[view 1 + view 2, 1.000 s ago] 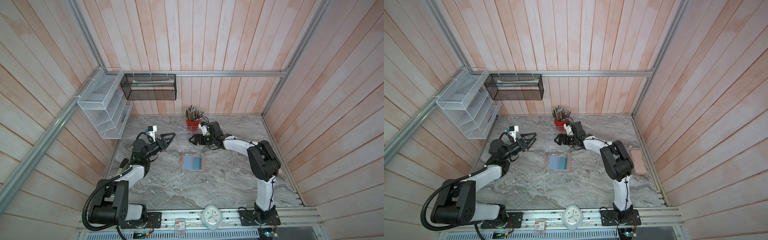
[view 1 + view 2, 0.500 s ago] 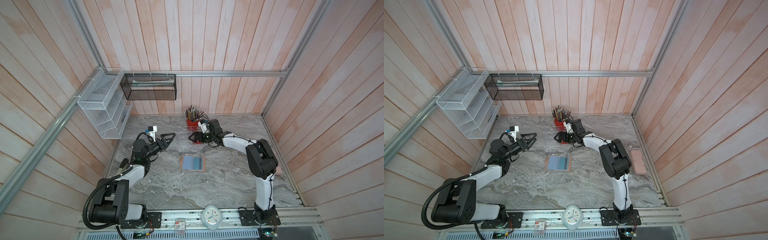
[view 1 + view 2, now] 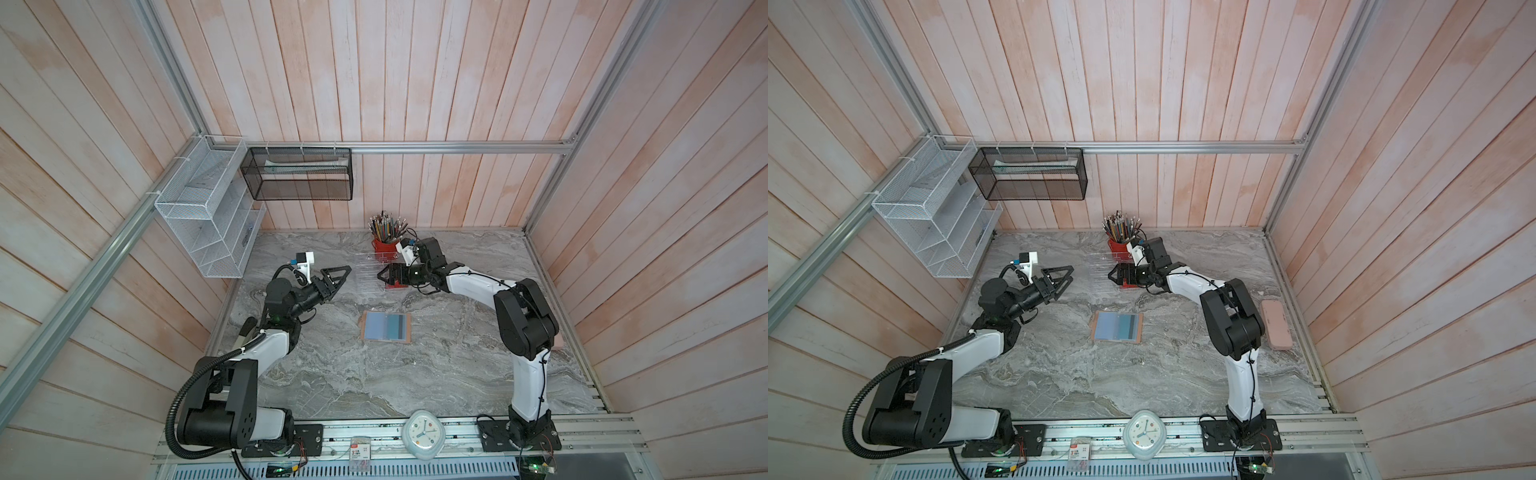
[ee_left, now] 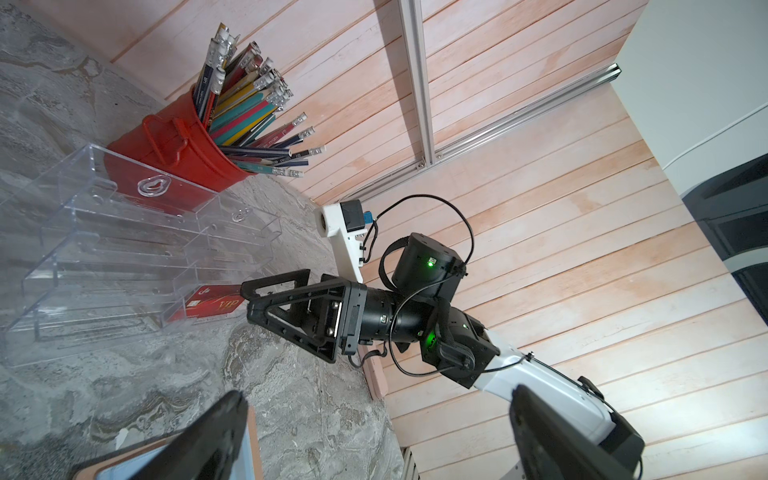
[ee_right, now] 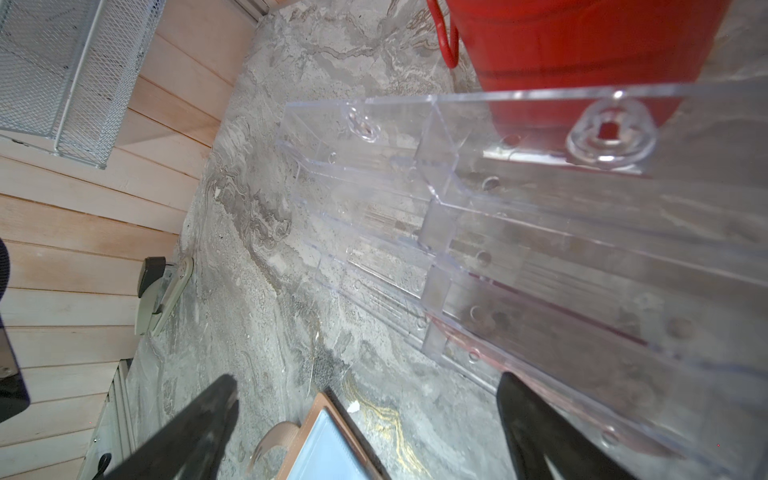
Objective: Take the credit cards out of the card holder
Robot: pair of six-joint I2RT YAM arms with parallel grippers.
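My right pincer (image 3: 380, 276), jaws apart, hangs beside the red card (image 4: 210, 306) in the clear rack (image 4: 124, 232). The card holder (image 3: 386, 327) lies open at the middle of the bench (image 3: 332, 374), long axis along the front edge, straight frontward of that pincer. My left pincer (image 3: 345, 275), also apart, looks farther.

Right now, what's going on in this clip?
The card holder lies open on the table, touched by neither arm. The right pincer is open at the end of the red card, which sits in the lowest tier of the clear rack. The left pincer hovers open and empty above the table. Whether cards remain in the sleeves is unclear.
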